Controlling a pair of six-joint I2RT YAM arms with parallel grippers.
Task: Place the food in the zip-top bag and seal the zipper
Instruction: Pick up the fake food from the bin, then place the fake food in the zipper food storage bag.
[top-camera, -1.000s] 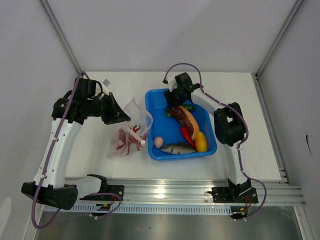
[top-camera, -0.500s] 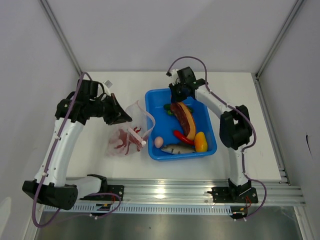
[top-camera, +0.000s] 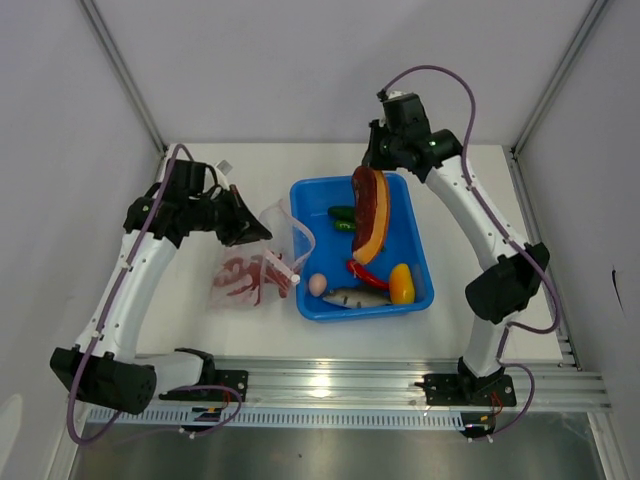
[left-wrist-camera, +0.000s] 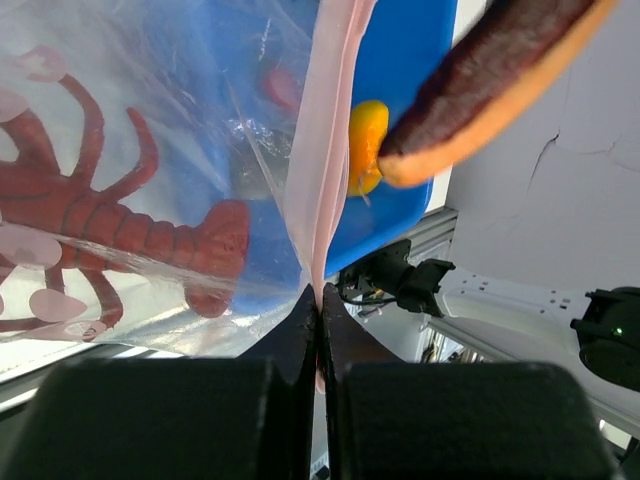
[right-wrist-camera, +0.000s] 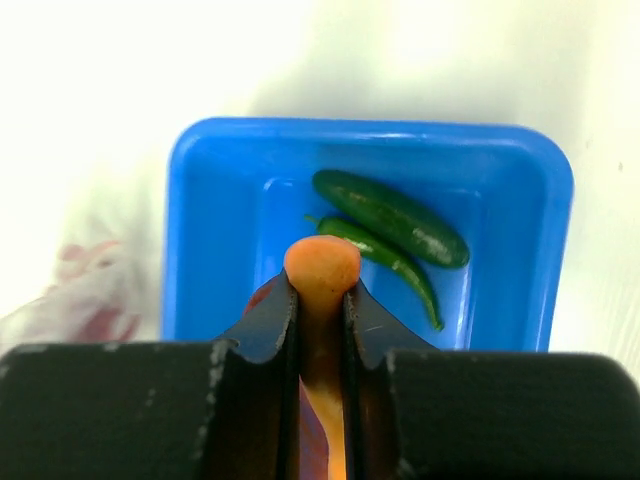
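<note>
My right gripper (top-camera: 374, 168) is shut on the brown steak slab (top-camera: 370, 213) and holds it hanging above the blue tub (top-camera: 412, 300); its orange edge sits between my fingers in the right wrist view (right-wrist-camera: 322, 268). My left gripper (top-camera: 262, 232) is shut on the pink-red zipper strip (left-wrist-camera: 325, 170) of the clear zip-top bag (top-camera: 255, 275), holding its mouth open left of the tub. Red food (left-wrist-camera: 90, 215) lies inside the bag. The white slider (top-camera: 296, 280) is at the bag's near corner. The tub holds a yellow pepper (top-camera: 402, 284), red chili (top-camera: 366, 274), grey fish (top-camera: 352, 296), pale egg (top-camera: 318, 284) and green cucumber (right-wrist-camera: 390, 216).
The blue tub stands mid-table between the arms. White walls with metal corner posts enclose the table. An aluminium rail (top-camera: 330, 385) runs along the near edge with both arm bases on it.
My right gripper has lifted the steak out of the tub and moved up and to the right. My left gripper has lowered the bag's mouth slightly.
</note>
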